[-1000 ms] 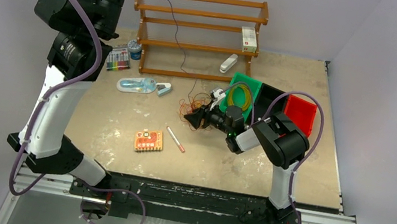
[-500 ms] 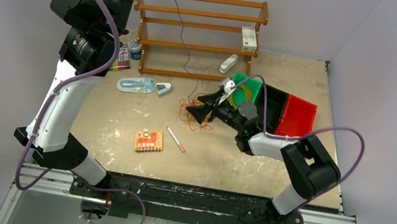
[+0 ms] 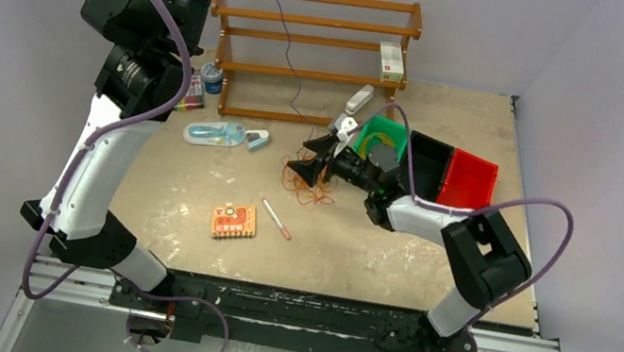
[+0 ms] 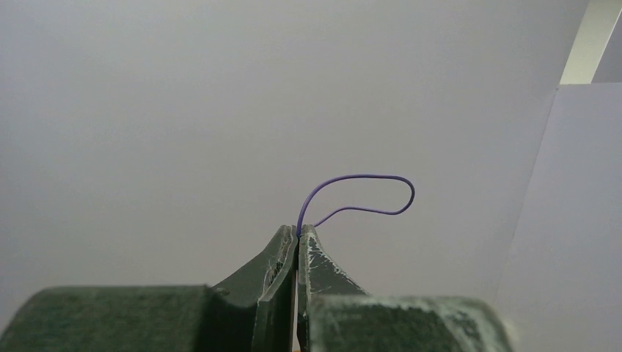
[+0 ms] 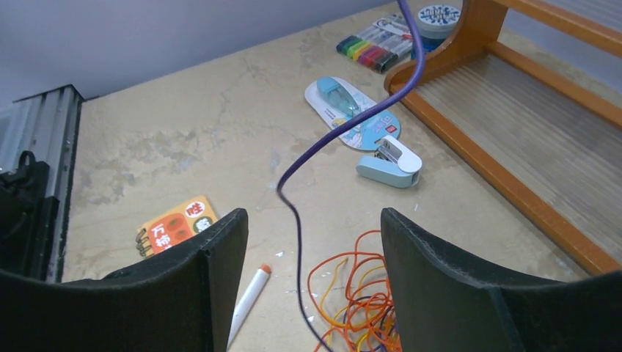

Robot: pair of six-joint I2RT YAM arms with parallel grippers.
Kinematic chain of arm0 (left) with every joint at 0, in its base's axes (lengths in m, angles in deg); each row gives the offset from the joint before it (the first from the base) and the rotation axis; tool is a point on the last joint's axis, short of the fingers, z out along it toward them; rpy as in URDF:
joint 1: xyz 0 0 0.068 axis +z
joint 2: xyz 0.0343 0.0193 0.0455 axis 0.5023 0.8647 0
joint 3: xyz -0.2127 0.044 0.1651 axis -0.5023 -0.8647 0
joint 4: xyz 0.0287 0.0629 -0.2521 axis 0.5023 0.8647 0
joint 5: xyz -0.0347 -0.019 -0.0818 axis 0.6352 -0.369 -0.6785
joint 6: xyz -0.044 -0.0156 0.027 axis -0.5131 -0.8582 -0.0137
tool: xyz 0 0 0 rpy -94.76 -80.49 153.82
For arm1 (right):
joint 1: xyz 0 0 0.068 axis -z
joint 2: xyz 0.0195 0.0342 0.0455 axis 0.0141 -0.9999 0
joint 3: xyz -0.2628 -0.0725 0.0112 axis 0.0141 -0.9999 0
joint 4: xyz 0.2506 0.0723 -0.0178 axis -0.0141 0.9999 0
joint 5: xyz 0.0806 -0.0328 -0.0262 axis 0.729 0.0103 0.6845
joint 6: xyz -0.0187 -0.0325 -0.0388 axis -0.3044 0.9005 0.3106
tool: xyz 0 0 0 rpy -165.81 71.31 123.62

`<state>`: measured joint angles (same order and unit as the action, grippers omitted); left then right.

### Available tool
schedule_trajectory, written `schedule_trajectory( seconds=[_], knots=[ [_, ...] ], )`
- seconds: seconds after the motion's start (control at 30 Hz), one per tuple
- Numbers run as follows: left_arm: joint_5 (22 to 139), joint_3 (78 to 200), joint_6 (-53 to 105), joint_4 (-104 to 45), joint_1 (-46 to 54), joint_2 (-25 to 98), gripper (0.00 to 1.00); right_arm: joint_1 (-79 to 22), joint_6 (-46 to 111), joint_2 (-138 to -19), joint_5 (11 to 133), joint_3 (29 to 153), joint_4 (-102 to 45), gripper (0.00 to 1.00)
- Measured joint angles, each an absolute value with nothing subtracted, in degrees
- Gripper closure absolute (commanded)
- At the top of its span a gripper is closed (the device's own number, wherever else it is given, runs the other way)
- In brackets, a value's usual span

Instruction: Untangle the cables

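The cables [image 3: 311,187] lie as a loose orange, yellow and purple tangle [image 5: 363,297] on the table's middle. One thin purple strand [image 3: 286,33] rises from the tangle to the top edge of the overhead view. My left gripper [image 4: 299,233] is shut on that strand's end, which curls in a small loop [image 4: 367,194] against the wall. My right gripper [image 3: 306,164] hovers well above the tangle. In the right wrist view my right gripper [image 5: 312,216] is open, with the purple strand [image 5: 297,220] passing untouched between its fingers.
A wooden rack [image 3: 311,42] stands at the back. Green [image 3: 395,133], black [image 3: 431,158] and red [image 3: 470,179] bins sit right of the tangle. A pen [image 3: 275,218], orange notepad [image 3: 234,220], stapler [image 5: 389,165], tape pack [image 3: 215,133] and markers [image 3: 186,93] lie left.
My right gripper has risen higher over the tangle, and its jaws have opened wider. The left arm shifted a little to the right, holding the purple strand up.
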<state>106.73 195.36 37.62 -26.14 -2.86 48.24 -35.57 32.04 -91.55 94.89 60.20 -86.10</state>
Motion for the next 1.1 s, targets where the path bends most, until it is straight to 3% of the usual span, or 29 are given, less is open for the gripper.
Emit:
schedule_trajectory(
  seconds=[0.2, 0.3, 0.37, 0.57, 0.8, 1.1],
  knots=[
    [106.71, 194.88, 37.86, -26.12, -2.86, 47.98, 1.00, -35.57, 33.66, -98.87, 95.87, 64.93, -85.81, 0.65],
    [106.73, 194.73, 38.26, -26.07, -2.86, 47.63, 1.00, -35.57, 33.75, -99.55, 95.68, 65.01, -85.27, 0.89],
    [106.76, 194.14, 38.54, -25.92, -2.86, 47.02, 1.00, -35.55, 33.40, -98.91, 95.28, 64.97, -85.27, 0.99],
    [108.88, 185.31, 38.52, -26.97, -2.86, 41.38, 1.00, -35.44, 31.47, -89.98, 93.99, 65.82, -79.93, 1.00],
    [111.91, 179.01, 38.43, -28.26, -2.86, 37.29, 1.00, -35.44, 35.32, -79.51, 86.24, 82.94, -62.58, 1.00],
    [114.38, 175.23, 38.24, -28.59, -2.86, 36.41, 1.00, -35.40, 39.23, -76.97, 82.17, 91.02, -51.32, 1.00]
  ],
)
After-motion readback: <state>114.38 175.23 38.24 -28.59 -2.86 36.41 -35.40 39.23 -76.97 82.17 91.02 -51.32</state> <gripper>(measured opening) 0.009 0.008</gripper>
